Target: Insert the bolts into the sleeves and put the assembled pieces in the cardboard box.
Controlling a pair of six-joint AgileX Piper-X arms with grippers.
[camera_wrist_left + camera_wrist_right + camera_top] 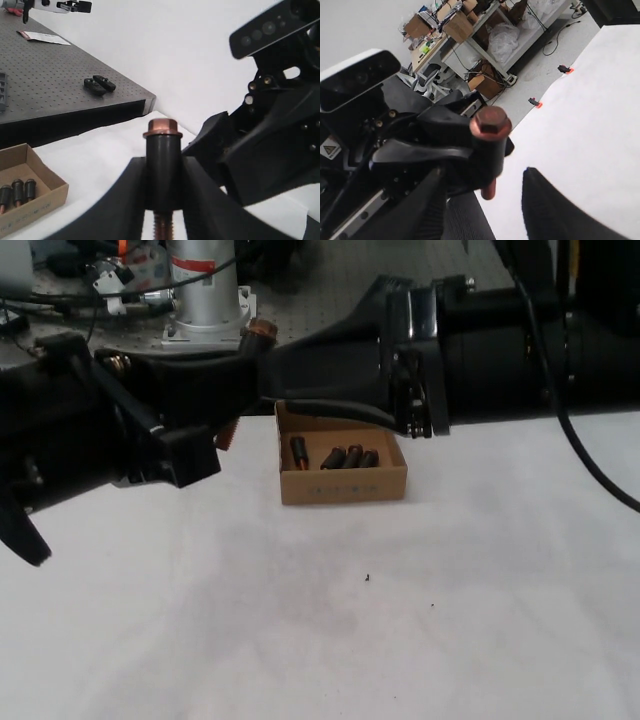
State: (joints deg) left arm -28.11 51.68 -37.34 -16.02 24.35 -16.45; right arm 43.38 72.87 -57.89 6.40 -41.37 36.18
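Left wrist view: left gripper (163, 169) clamps sleeve (163, 155) with bolt (161, 128) inside; right gripper (484, 176) gapes; cardboard box (36, 205) holds assembled pieces (18, 190).

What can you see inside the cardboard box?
Four assembled bolt-and-sleeve pieces lie in the cardboard box. Its front wall hides the floor just behind it.

Clamped left gripper (162, 186), right gripper (485, 210) spread
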